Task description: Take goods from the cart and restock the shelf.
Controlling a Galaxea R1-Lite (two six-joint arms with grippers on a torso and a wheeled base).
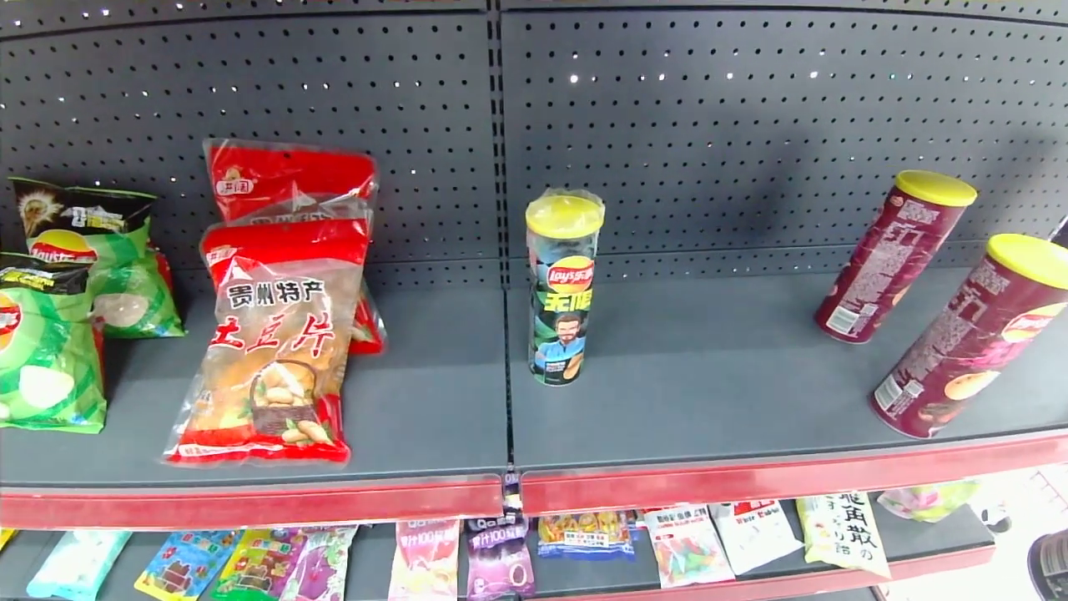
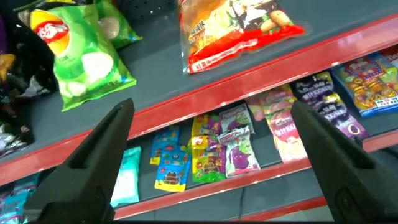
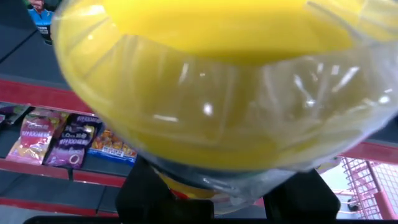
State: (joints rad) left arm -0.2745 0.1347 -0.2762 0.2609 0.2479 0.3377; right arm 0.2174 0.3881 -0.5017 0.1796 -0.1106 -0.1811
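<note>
My right gripper is shut on a chip can; the can's yellow lid under clear wrap looms close to the wrist camera, in front of the shelf's red front edge. My left gripper hangs open before the left end of the shelf, nothing between its fingers. On the upper shelf stand a blue chip can in the middle and two maroon cans with yellow lids on the right.
Green chip bags and red-topped snack bags fill the upper shelf's left part. Free shelf room lies between the blue can and the maroon cans. The lower shelf holds several small candy packets. A red cart's grid shows low on the right.
</note>
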